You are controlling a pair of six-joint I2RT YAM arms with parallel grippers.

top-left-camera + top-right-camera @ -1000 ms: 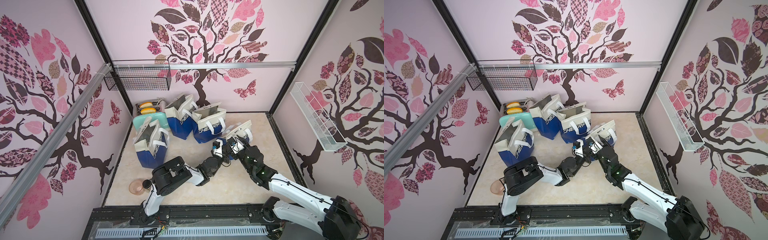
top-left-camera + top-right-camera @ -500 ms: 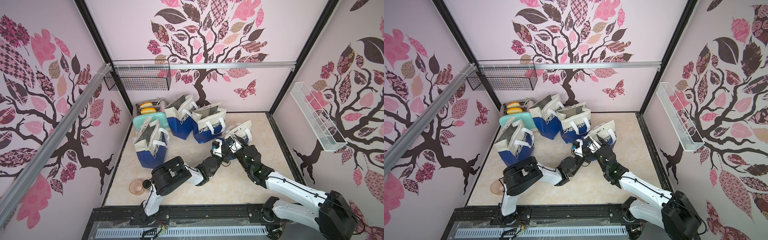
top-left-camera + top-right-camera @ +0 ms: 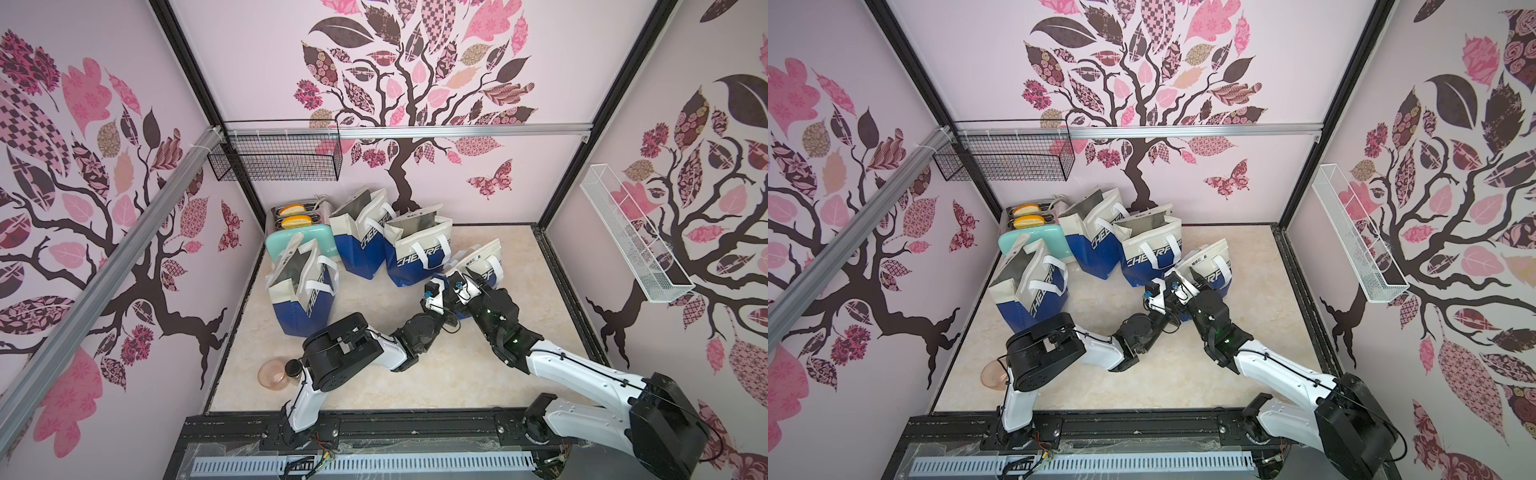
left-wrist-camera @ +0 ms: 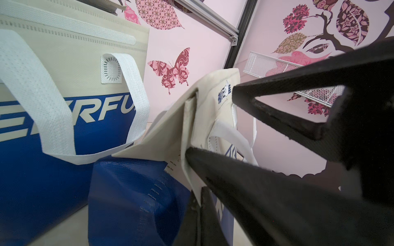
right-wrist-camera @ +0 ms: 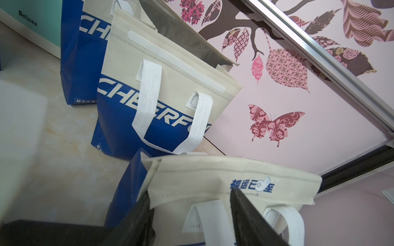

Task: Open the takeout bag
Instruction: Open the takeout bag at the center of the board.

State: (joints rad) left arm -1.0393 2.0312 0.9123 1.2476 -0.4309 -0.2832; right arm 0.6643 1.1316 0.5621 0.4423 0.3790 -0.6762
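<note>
The takeout bag (image 3: 482,259) (image 3: 1212,259) is cream on top and blue below. It stands rightmost in the row with its top folded flat and closed. My left gripper (image 3: 434,291) (image 4: 199,204) is shut on a cream edge at the bag's near side corner. In the right wrist view my right gripper (image 5: 189,200) is open. Its black fingers (image 5: 241,204) straddle the folded top of the bag (image 5: 213,176), just above a white handle. In the left wrist view those same fingers (image 4: 266,106) lie against the bag (image 4: 204,119).
Three more bags stand open at the left (image 3: 303,286), back (image 3: 361,237) and middle (image 3: 419,245). A mint toaster (image 3: 299,239) sits in the back left corner. A pink bowl (image 3: 270,374) lies near the left arm's base. Wire baskets hang on the back wall (image 3: 278,158) and right wall (image 3: 631,241).
My right gripper has shifted slightly left over the bag's top and its jaws have narrowed a little. The left gripper has kept its hold.
</note>
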